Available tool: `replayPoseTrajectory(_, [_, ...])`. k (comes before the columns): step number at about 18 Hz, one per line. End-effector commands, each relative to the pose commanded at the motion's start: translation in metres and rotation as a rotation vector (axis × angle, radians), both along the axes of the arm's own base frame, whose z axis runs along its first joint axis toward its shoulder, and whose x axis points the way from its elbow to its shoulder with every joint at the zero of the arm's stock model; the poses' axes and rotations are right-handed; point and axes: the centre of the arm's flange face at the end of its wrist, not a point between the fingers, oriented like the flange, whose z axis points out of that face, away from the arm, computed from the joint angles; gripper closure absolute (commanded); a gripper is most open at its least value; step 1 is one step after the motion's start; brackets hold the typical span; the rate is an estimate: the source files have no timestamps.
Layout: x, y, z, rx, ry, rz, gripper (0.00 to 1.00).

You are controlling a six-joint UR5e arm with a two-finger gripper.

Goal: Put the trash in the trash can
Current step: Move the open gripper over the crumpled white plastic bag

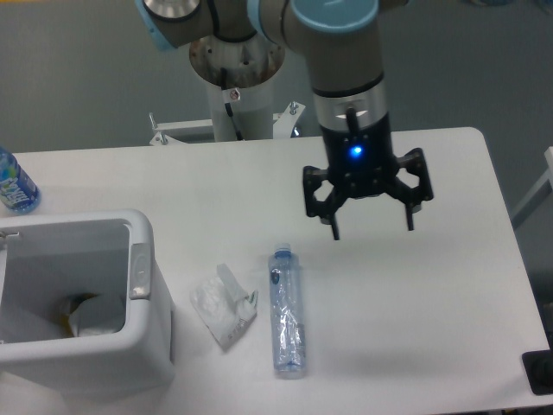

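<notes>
A crumpled white wrapper lies on the white table, just right of the trash can. Beside it a slim clear plastic bottle lies flat, its bluish cap pointing away from the front edge. The trash can is a boxy white bin with a grey side latch on its right; some scraps show inside it. My gripper hangs open above the table, up and to the right of the bottle, with nothing between its fingers.
A blue-labelled bottle stands at the table's far left edge. The arm's white base post rises behind the table. A dark object sits at the front right corner.
</notes>
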Motion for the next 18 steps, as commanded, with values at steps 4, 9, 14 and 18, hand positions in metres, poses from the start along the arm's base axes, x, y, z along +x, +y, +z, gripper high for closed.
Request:
replayPoseTrajectory(4, [-0.008, -0.011, -0.017, -0.033, -0.015, -0.014, 0.00])
replayPoseTrajectory(9, [-0.007, -0.010, -0.044, -0.040, -0.034, -0.016, 0.00])
replayPoseTrajectory(14, [0.001, -0.013, -0.078, -0.054, -0.047, -0.012, 0.00])
replayPoseTrajectory(18, [0.030, -0.004, -0.115, -0.100, -0.104, -0.061, 0.00])
